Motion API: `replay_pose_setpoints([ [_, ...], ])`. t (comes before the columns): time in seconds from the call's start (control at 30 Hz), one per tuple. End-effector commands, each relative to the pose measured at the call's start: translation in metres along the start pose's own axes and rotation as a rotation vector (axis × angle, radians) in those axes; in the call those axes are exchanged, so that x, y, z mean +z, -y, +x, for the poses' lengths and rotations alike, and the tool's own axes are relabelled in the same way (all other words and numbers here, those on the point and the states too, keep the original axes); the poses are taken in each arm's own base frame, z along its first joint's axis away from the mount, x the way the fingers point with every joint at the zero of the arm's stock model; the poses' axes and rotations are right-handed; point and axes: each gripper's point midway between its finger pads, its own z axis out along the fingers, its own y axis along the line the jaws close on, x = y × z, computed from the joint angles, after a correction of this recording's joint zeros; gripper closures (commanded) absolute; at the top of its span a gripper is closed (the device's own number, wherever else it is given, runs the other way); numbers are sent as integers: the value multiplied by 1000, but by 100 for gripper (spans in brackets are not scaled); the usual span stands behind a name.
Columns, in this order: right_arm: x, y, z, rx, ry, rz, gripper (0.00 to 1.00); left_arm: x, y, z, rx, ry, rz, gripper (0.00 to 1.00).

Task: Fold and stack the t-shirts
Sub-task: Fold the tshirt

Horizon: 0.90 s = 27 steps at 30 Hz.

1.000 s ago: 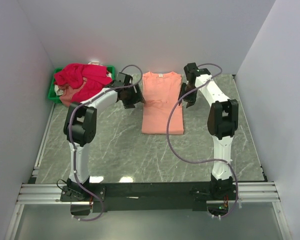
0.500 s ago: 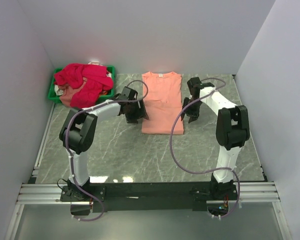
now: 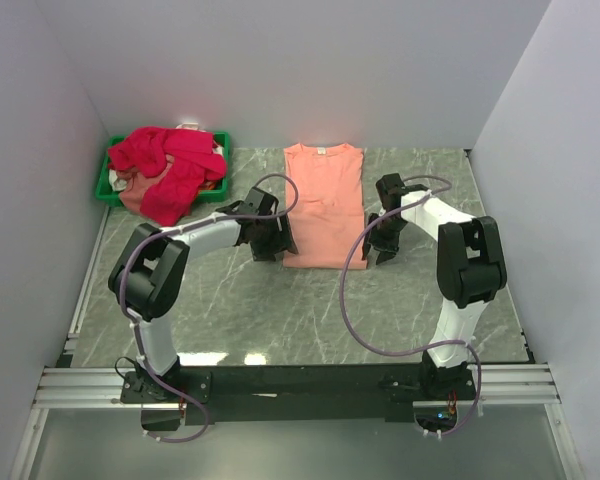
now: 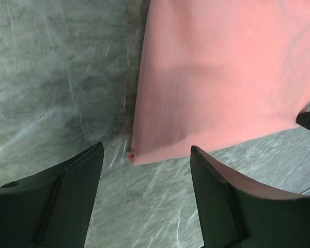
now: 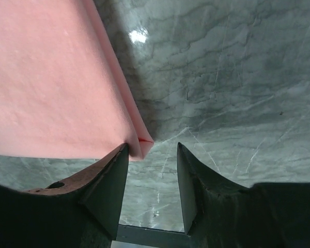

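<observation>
- The plain salmon-peach cloth t-shirt (image 3: pixel 323 205) lies flat, folded into a long strip, mid-back on the grey marbled worktop (image 3: pixel 230 300).
- The crimson-pink cloth t-shirts (image 3: pixel 165 160) sit heaped over the small green plastic bin (image 3: pixel 104 180) at the far left corner.
- The left tool (image 4: pixel 145 150) stands wide open and holds nothing, straddling the strip's near left corner.
- The right tool (image 5: pixel 152 146) is partly open and empty, with the near right corner at its gap.

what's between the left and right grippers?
The near end of the salmon-peach t-shirt, lying flat on the table, fills the stretch between the left gripper and the right gripper. The top external view shows it.
</observation>
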Motion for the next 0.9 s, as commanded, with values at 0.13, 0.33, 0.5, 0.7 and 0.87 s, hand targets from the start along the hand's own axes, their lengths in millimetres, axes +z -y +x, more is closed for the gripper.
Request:
replay_pose_setpoints([
  [0.13, -5, -7, 0, -5, 39, -45, 51, -17, 14, -4, 4, 63, 29, 27],
  [0.33, -2, -7, 6, -14, 30, -37, 51, -19, 8, 0, -2, 66, 8, 27],
  [0.5, 0, -8, 13, -21, 19, -41, 53, -21, 5, 1, -9, 73, -1, 27],
  [0.7, 4, -9, 16, -25, 6, -37, 56, -21, 4, 1, -12, 76, -4, 27],
  [0.87, 7, -10, 19, -28, -9, -38, 59, -22, 1, 1, -13, 79, -20, 28],
])
